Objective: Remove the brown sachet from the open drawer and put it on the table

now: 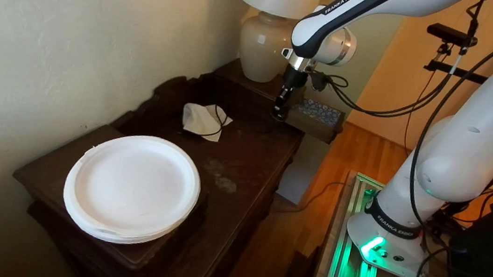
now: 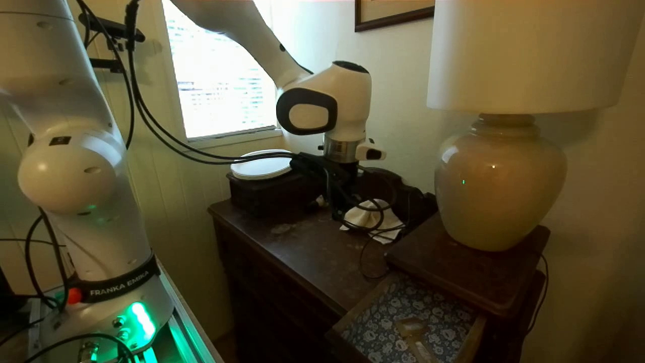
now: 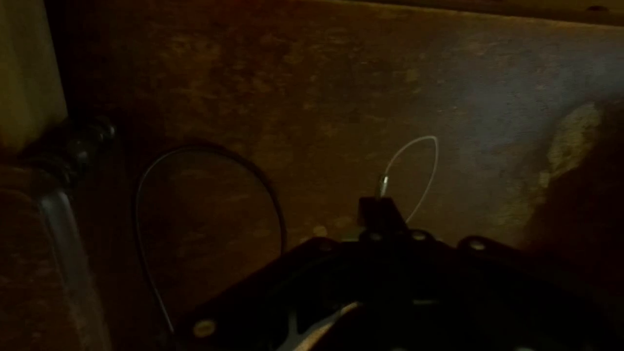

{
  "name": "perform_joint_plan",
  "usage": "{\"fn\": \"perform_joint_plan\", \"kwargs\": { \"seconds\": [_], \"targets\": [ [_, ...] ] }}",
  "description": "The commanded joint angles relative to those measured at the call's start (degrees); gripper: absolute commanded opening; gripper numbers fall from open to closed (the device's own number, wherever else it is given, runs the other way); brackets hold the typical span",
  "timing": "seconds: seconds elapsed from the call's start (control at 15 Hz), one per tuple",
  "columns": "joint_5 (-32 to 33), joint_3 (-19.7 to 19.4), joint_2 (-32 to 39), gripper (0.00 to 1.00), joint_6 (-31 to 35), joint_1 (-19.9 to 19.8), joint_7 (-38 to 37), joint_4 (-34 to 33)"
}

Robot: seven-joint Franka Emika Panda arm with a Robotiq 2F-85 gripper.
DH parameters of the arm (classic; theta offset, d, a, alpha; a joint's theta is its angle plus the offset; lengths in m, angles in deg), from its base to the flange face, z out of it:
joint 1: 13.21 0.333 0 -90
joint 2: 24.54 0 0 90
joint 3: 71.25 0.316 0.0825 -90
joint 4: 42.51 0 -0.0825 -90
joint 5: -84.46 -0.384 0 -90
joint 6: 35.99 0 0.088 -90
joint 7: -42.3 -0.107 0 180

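Note:
The drawer [image 2: 362,308] is open, with a greyish-blue floral interior; it also shows in an exterior view [image 1: 313,126]. The brown sachet [image 2: 414,328] lies inside it; I cannot make it out in the remaining views. My gripper [image 2: 340,214] points down over the dark wooden table [image 2: 302,254]; in an exterior view the gripper [image 1: 279,114] is over the table's lamp end, beside the drawer. In the dark wrist view the fingertips [image 3: 382,214] are together. A thin pale loop with a metal end [image 3: 383,186] shows at the tips; I cannot tell whether they hold it.
White plates [image 1: 137,186] sit on a raised part of the table. A crumpled white cloth [image 1: 201,121] lies near the back. A large lamp [image 2: 499,186] stands on a raised ledge behind the drawer. Black cables loop around the gripper, and a dark cord [image 3: 209,147] lies in the wrist view.

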Motion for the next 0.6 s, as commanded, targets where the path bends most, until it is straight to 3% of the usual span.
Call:
{"fn": "perform_joint_plan", "kwargs": {
  "seconds": [0.0, 0.2, 0.53],
  "targets": [
    [-8.83, 1.49, 5.49, 0.02, 2.5, 2.65, 2.08, -3.99],
    [-14.77, 4.32, 10.57, 0.02, 5.37, 3.63, 2.25, -7.82],
    [-17.62, 9.14, 20.18, 0.02, 10.27, 0.47, 2.96, -12.99]
  ]
}}
